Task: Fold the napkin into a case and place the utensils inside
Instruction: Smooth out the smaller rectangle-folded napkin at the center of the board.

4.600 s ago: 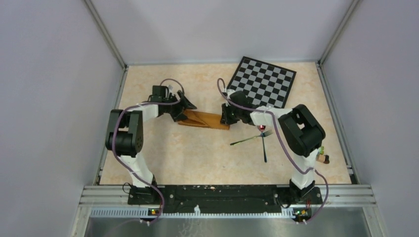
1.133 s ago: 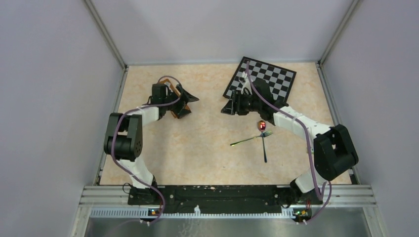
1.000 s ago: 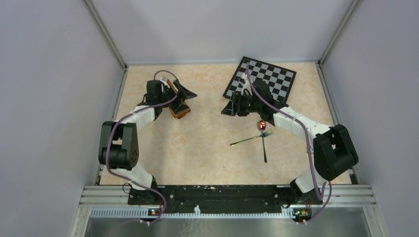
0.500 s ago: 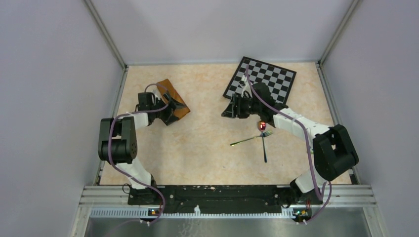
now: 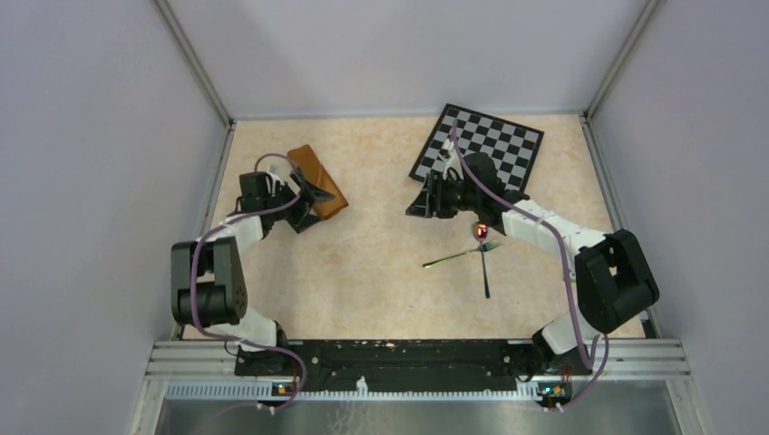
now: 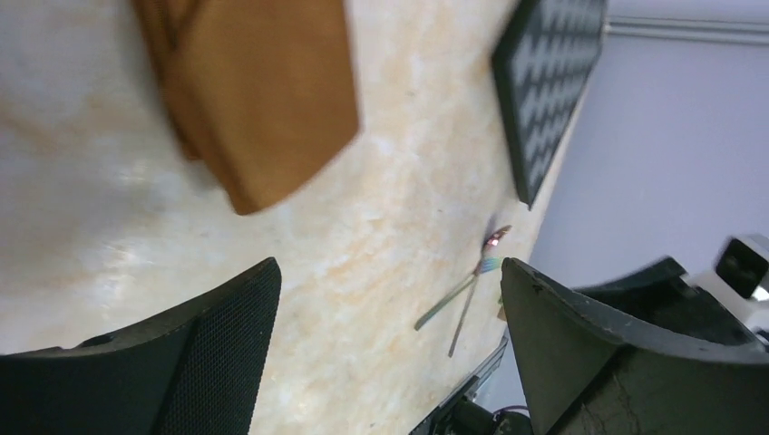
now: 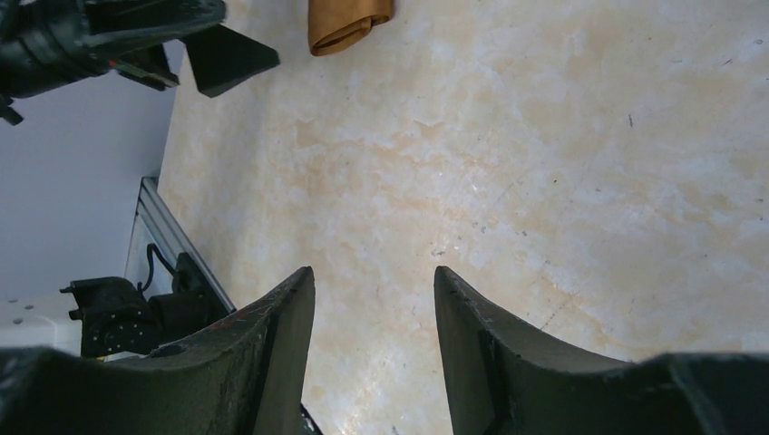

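**Case folded; both grippers empty**

Top: the case (image 5: 319,179), a narrow rust-brown folded strip, lay at far left. The utensils (image 5: 472,254) lay crossed, well apart from it.
Left wrist: the left gripper (image 6: 388,272) was spread wide and empty, with the case (image 6: 263,100) just beyond.
Right wrist: the right gripper (image 7: 374,276) was parted and empty.

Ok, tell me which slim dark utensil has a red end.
The dark metal spoon: shiny reddish bowl at its end. The thin fork crossing it has none.

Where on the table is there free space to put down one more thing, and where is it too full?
Free: the middle strip between the folded napkin and the right gripper; also the wide near part of the table, left of the utensils. Crowded: the right side, where utensils, right arm and checkered board lie close.
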Robot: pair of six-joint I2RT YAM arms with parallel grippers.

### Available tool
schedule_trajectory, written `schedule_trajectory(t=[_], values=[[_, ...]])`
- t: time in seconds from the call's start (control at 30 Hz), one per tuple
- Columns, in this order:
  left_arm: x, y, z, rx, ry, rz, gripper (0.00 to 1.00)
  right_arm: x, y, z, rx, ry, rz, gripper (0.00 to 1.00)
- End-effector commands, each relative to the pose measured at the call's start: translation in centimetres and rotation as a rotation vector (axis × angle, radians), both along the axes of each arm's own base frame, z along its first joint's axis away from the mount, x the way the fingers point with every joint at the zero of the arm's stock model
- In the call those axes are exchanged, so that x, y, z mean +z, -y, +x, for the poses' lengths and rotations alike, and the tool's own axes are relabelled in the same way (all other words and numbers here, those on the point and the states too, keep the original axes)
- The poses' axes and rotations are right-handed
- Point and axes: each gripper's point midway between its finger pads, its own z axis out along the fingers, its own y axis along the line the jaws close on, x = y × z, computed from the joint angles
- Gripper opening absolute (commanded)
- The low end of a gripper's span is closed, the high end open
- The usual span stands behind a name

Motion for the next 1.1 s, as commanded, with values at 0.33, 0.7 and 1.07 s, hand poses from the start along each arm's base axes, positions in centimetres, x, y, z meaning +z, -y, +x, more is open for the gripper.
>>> schedule_trajectory(t=[0.33,0.7,1.07], values=[[3.9,0.4,4.8,-0.057,0.168,-0.051,0.96,3.0,0.0,0.0,0.004,0.080,0.053,0.51],[-4.5,-1.6,1.5,0.000,-0.006,0.169,0.95,2.7,-0.3,0.1,0.016,0.072,0.060,0.51],[8.4,-1.1,2.2,-0.130,0.320,0.290,0.96,3.9,1.0,-0.2,-0.001,0.107,-0.004,0.51]])
